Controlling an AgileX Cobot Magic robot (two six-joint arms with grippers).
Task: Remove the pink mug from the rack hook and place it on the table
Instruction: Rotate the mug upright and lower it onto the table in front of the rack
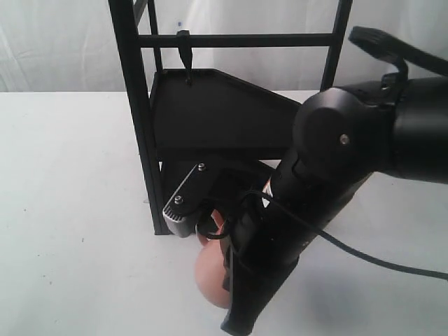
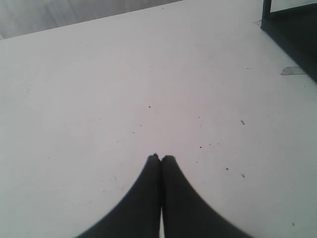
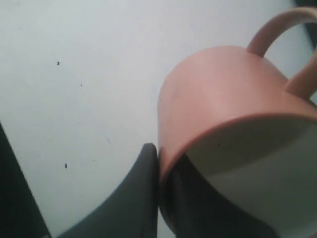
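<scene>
Pink mug point(image 1: 208, 276) low in front of the rack point(image 1: 140, 119), pinched by your right gripper point(image 3: 159, 161).

Your right arm point(image 1: 329, 168) covers most of the mug in the exterior view. Only a rounded salmon patch shows beside the rack's foot, so you cannot tell whether it touches the table point(image 1: 70, 210). The right wrist view is clearer: the gripper is clamped on the tilted mug's wall, one dark finger point(image 3: 138, 198) outside and the other inside the cream interior (matte and smooth, with the loop handle point(image 3: 277, 25) cut off at the frame edge). The rack hook point(image 1: 186, 63), a thin black peg, hangs from the top crossbar point(image 1: 266, 40), well above the mug. Your left gripper point(image 2: 161, 158) is closed on nothing over speckled white tabletop.
</scene>
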